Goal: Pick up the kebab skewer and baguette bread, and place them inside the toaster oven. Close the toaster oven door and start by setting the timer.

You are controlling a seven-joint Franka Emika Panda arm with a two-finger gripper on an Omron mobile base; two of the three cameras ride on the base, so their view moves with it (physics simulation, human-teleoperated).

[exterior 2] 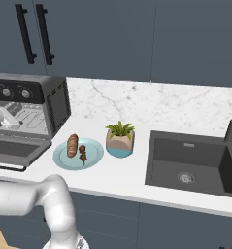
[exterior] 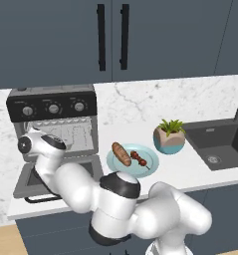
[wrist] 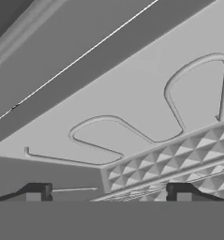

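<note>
The toaster oven (exterior: 53, 127) sits at the upper left of the left base view, and its door (exterior: 56, 177) is dropped flat onto the counter (exterior: 190, 172), handle toward the front edge. That looks deliberate: the mouth has to be clear before any food goes in.

The arm's hand is reaching into that open mouth, at the left of the frame. In the hand view the gripper (wrist: 108, 193) has its two dark tips set far apart at the bottom of the picture, jaws wide, with nothing between them. Ahead of it are a looped heating element (wrist: 146, 136) on a pale wall and the studded edge of the wire rack (wrist: 179, 159) at lower right. So the claw is empty and inside the cavity.

Both foods lie on the pale blue plate (exterior: 149, 167), middle of the left base view, just right of the lowered door. The baguette bread (exterior: 121, 154) lies on the plate's left half; the kebab skewer (exterior: 140, 159) is beside it on the right, close, and I cannot tell whether they touch. In the right base view they are at centre left: bread (exterior 2: 72, 145), skewer (exterior 2: 82, 153).

A potted plant (exterior: 169, 135) stands just right of the plate, the sink (exterior: 217, 142) beyond it. Neither item is in the oven, so by my reading the loading hasn't begun.
</note>
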